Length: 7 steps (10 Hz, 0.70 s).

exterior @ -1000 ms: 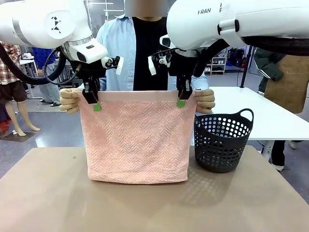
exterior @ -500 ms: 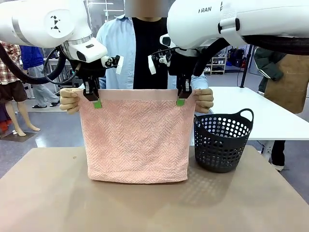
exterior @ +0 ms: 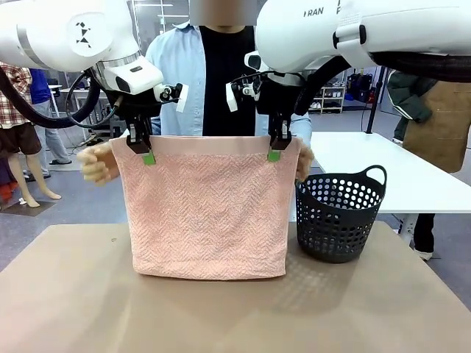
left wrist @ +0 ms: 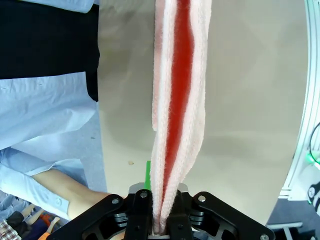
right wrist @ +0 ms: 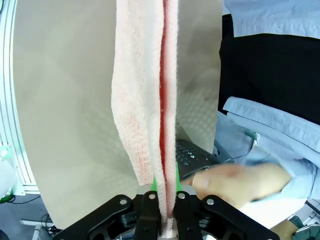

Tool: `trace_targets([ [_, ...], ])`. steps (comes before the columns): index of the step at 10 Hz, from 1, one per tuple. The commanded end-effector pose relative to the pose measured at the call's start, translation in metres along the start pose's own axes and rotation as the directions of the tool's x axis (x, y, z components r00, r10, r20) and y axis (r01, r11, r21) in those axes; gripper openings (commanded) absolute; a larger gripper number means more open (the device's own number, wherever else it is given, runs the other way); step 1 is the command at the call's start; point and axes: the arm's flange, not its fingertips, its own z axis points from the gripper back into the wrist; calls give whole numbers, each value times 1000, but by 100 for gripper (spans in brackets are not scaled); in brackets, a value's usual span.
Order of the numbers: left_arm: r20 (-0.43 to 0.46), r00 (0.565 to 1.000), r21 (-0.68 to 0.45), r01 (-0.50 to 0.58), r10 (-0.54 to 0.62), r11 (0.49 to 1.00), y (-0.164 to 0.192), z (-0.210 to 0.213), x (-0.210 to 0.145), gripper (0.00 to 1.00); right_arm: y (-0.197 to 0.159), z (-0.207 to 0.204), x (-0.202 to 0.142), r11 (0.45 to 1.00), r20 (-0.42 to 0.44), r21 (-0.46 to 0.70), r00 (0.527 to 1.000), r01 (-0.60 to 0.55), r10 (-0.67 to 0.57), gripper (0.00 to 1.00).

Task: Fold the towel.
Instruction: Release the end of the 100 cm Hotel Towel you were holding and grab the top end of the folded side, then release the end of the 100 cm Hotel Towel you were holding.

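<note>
Salmon-pink herringbone towel (exterior: 207,213), dark perforated basket (exterior: 340,215), tan table (exterior: 73,294)

room looks like a big open workshop. tan tabletop (exterior: 66,309) up front, a white table (exterior: 419,165) off to the right behind it, smooth grey floor (exterior: 81,202) with a bit of shine. farther back there's shelving (exterior: 333,97) with clutter i can't make out, and someone in a brown apron (exterior: 434,121) standing by the white table.
</note>
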Motion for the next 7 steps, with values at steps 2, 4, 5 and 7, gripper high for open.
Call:
trace_targets([
  [2,-5,1000,9,-8,8,1000,1,1,-1,0,0,1,0,1000,-9,-6,1000,-5,5,0],
  [4,-5,1000,9,-8,8,1000,1,1,-1,0,0,1,0,1000,-9,-6,1000,-5,5,0],
  [5,-5,1000,9,-8,8,1000,1,1,-1,0,0,1,0,1000,-9,-6,1000,-5,5,0],
  [7,-5,1000,9,-8,8,1000,1,1,-1,0,0,1,0,1000,-9,-6,1000,-5,5,0],
])
